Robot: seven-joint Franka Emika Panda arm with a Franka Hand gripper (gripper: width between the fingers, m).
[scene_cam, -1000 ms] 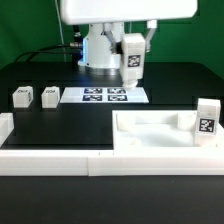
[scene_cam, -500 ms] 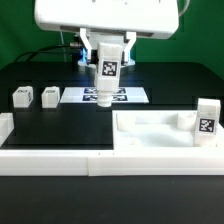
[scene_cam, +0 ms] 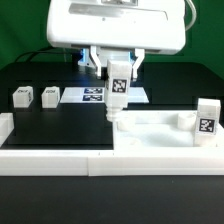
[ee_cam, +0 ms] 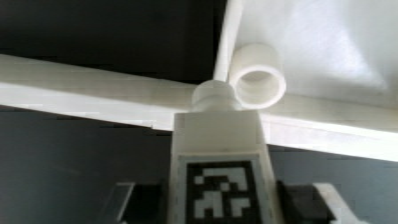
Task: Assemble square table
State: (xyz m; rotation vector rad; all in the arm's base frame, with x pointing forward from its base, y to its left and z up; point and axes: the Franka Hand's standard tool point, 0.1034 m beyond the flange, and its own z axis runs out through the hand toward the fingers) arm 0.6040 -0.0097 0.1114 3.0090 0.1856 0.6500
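My gripper is shut on a white tagged leg block and holds it upright over the corner of the square slab at the exterior view's left. In the wrist view the leg runs out from between my fingers. Its tip sits right beside a round socket on the slab's rim; I cannot tell if they touch. Two more leg blocks lie at the exterior view's left. Another leg stands at the slab's front right corner.
The marker board lies behind the held leg. A long low white border wall runs along the front, with a short arm at the exterior view's left. The arm's white base stands at the back.
My gripper has carried the leg from the back, first toward the exterior view's left, then forward and down to the slab's corner.
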